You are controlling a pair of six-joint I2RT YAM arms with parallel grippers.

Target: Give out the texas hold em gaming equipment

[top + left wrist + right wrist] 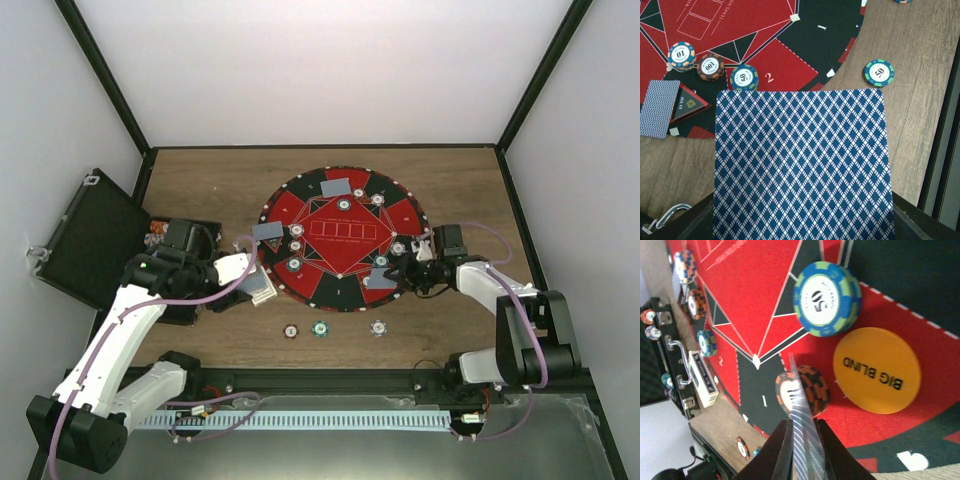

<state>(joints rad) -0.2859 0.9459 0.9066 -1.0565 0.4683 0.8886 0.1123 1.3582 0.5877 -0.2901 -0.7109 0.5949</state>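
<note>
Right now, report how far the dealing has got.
Done: chip stacks, face-down cards and the Big Blind disc sit on the mat. In hand: left gripper holds a deck of blue-backed cards, right gripper an edge-on card. Remaining: three loose chips lie off the mat.

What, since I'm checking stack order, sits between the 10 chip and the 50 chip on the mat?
The 100 chip, flanked by the 10 chip and 50 chip, in the left wrist view.
</note>
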